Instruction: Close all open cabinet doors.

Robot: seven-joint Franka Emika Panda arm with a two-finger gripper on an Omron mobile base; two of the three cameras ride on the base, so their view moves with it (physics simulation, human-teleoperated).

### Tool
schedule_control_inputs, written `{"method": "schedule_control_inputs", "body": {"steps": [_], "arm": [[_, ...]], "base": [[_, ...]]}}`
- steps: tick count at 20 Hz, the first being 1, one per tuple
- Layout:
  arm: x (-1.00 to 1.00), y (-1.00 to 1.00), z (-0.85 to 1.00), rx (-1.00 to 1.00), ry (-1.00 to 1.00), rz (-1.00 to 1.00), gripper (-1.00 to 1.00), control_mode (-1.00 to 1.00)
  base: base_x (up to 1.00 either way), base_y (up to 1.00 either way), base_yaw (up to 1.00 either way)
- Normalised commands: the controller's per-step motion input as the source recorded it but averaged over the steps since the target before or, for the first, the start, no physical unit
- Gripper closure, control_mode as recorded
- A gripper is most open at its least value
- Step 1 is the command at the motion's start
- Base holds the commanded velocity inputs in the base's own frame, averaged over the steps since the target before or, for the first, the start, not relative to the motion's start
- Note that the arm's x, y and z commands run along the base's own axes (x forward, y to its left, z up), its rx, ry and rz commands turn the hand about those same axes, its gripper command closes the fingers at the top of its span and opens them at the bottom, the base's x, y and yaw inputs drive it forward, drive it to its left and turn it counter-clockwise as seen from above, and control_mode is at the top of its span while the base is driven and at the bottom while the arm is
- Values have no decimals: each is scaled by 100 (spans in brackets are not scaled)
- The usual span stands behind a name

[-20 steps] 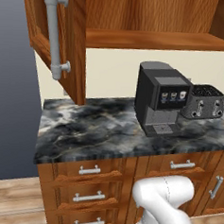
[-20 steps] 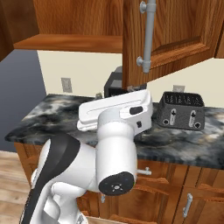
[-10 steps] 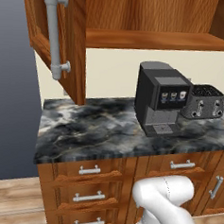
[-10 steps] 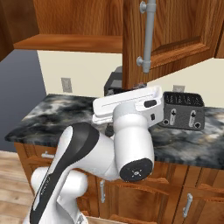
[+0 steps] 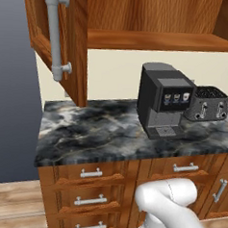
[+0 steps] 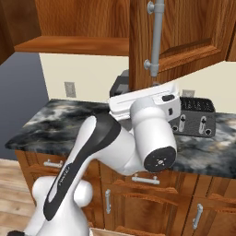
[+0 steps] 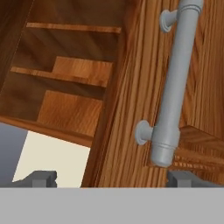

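From the left base view we see one of the cabinet doors (image 5: 75,41) standing open at the upper left, a reddish-brown wooden panel with visible grain, turned edge-on toward us. Its bar handle (image 5: 54,32) is a long grey cylinder held on two round standoffs. Behind it the open cabinet shows a smooth wooden shelf (image 5: 159,41). Below lies a dark marbled countertop (image 5: 95,129) with grey-white veining. On it stand a boxy dark coffee machine (image 5: 162,100) and, just beside it to the right, a dark toaster (image 5: 207,103) with slots in its top. Wooden drawers (image 5: 91,186) with short silver pulls sit under the counter.

From the right base view we see the other open door (image 6: 175,39) hanging at the upper right, its raised-panel frame facing us, with the same kind of grey handle running down it. The white arm (image 6: 120,147), glossy with a dark band, bends up in front of the counter, and the toaster shows beyond its wrist.

From the hand view we look up at a door's wooden face and its grey handle (image 7: 173,87), rounded at the lower end. To the left, the cabinet interior shows stepped wooden shelves. The gripper (image 7: 111,179) has its fingertips (image 7: 41,178) set wide apart at the bottom, holding nothing and clear of the handle.
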Motion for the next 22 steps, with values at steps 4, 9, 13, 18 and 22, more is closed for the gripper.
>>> {"method": "schedule_control_inputs", "body": {"steps": [4,9,13,18,22], "arm": [[40,-1,-1,0,0,3,-100,-100],[56,5,-9,0,0,3,-100,-100],[70,22,-20,-1,2,1,-100,-100],[78,29,-23,-2,4,0,-100,-100],[82,28,-21,-1,4,0,-100,-100]], "base": [[0,0,0],[0,0,0],[0,0,0],[0,0,0],[0,0,0]]}}
